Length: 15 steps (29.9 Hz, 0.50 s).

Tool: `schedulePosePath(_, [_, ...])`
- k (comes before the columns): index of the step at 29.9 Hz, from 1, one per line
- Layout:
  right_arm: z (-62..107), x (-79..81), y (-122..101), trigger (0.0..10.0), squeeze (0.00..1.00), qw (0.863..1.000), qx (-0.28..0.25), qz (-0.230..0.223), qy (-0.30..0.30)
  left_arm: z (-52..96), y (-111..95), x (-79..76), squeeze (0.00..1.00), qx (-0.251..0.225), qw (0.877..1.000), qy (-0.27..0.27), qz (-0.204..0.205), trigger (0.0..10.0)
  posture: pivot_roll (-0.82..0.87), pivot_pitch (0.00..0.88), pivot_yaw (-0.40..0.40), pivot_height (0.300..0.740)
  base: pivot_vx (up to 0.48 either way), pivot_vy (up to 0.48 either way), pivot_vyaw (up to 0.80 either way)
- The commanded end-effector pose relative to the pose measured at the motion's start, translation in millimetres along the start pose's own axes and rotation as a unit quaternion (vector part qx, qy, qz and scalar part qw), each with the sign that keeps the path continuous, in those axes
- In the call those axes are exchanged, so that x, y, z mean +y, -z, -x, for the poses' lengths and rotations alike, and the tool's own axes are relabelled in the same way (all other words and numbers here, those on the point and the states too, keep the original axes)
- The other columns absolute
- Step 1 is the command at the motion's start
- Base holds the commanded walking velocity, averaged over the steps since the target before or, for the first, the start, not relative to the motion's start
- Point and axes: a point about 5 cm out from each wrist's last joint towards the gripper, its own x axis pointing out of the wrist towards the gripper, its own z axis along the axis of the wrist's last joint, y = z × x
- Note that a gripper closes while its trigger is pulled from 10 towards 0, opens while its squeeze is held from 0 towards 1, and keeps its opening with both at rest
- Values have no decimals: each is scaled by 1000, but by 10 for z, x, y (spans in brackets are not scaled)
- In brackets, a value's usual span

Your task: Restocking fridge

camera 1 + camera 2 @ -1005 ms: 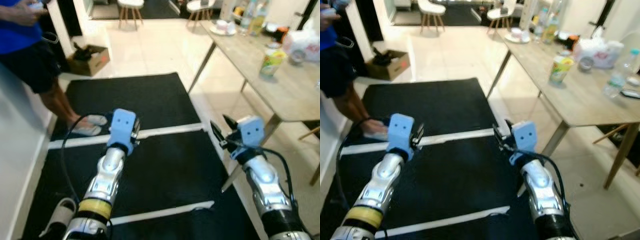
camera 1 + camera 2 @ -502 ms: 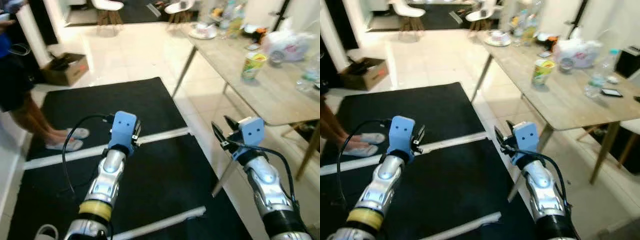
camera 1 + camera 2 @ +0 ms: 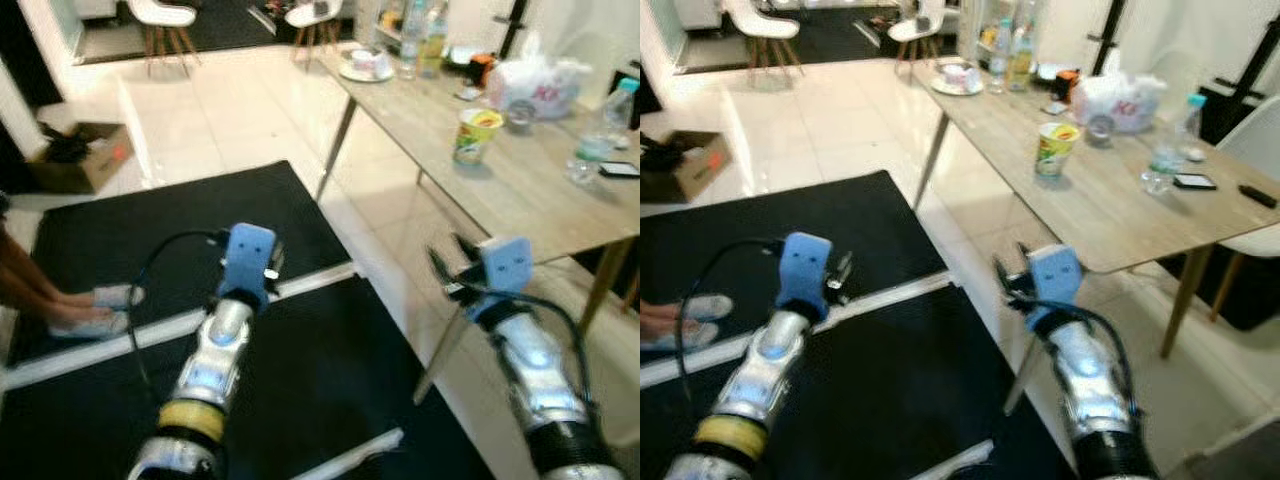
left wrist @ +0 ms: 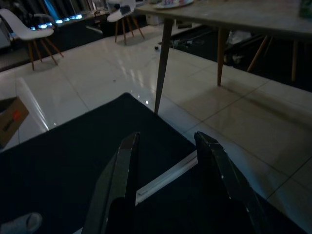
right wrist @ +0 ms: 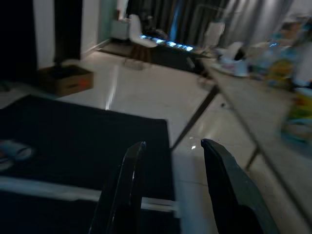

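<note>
Fingers (image 4: pixel 124 170) parted, both grippers empty; table (image 3: pixel 1110 215) right.

Wooden table (image 3: pixel 1110 215) with cup (image 3: pixel 1053 148), bottles (image 3: pixel 1006 57), white bag (image 3: pixel 1117 98).

As I turned the robot to its right, the whole view swung: the wooden table (image 3: pixel 1110 205) came further into frame, bringing a water bottle (image 3: pixel 1163 160) and a phone (image 3: pixel 1193 181) into sight, while the person's feet (image 3: pixel 75 305) slid toward my left edge.
</note>
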Motion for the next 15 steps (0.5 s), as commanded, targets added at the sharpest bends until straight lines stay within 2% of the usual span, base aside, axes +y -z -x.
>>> schedulePosePath(1, [32, -53, 7, 10000, 0, 1000, 2, 7, 5, 7, 16, 2, 24, 3, 1000, 3, -6, 10000, -5, 0, -31, 740, 330, 0, 0])
schedulePosePath(9, [31, -43, 0, 10000, 0, 1000, -2, 12, 2, 3, 16, 4, 24, 3, 1000, 3, -6, 10000, -5, 0, -31, 740, 334, 0, 0])
schedulePosePath(12, [31, -40, 3, 10000, 0, 1000, -1, 13, 1, 2, 16, 3, 24, 3, 1000, 3, -7, 10000, -5, 0, -31, 740, 334, 0, 406])
schedulePosePath(15, [32, -38, 10, 10000, 0, 1000, 1, 12, 2, 2, 17, 3, 24, 3, 1000, 3, -6, 10000, -5, 0, -31, 740, 333, 0, 0])
